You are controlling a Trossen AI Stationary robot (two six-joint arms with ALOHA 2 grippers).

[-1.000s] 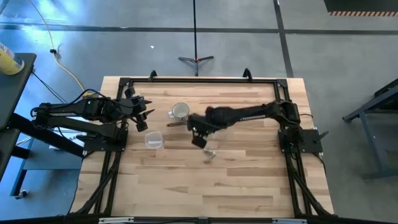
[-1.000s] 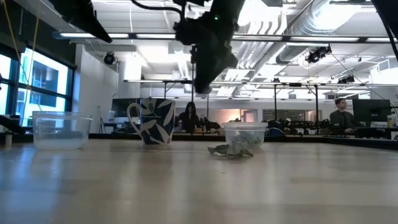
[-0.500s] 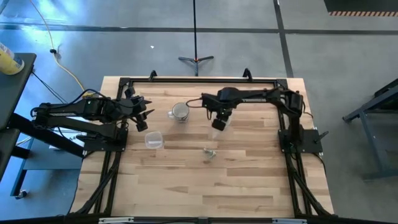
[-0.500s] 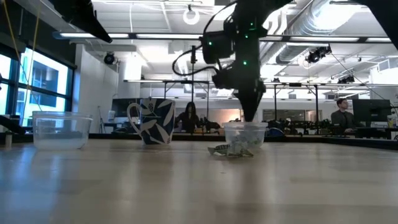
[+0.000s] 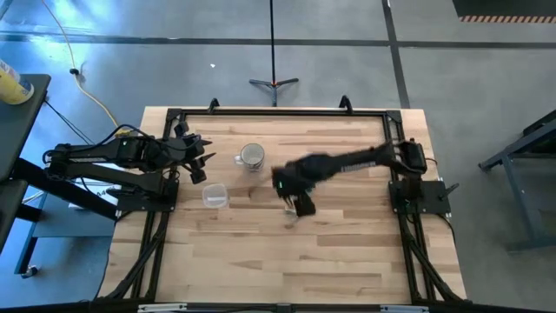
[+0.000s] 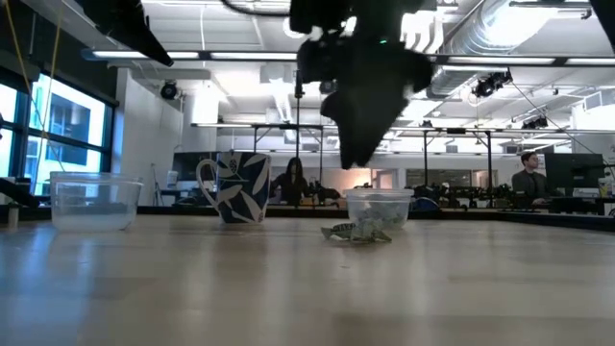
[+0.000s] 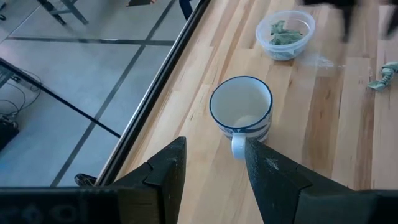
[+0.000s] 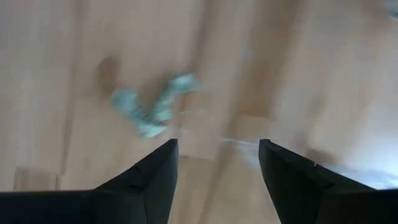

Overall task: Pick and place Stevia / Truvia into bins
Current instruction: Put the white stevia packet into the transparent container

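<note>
Pale green and white Stevia packets (image 8: 152, 109) lie in a small loose heap on the table; they also show in the high view (image 5: 294, 216) and the low view (image 6: 356, 233). The round clear cup (image 7: 285, 34) stands beyond them with several packets inside; it also shows in the low view (image 6: 378, 210). My right gripper (image 8: 217, 146) is open and empty, hovering above the table just beside the loose packets (image 5: 301, 206). My left gripper (image 7: 211, 177) is open and empty at the table's left (image 5: 198, 157).
A blue-and-white mug with a handle (image 7: 241, 111) stands left of the cup (image 5: 251, 156). A squarish clear tub (image 5: 215, 196) stands near the left arm (image 6: 93, 200). A black frame runs round the table edge (image 5: 278, 111). People sit in the room behind.
My right gripper has swung from above the loose packets toward the far edge and come down over the round cup. It has then risen and come back toward the near edge, above the loose packets. The packets on the table have stayed put.
</note>
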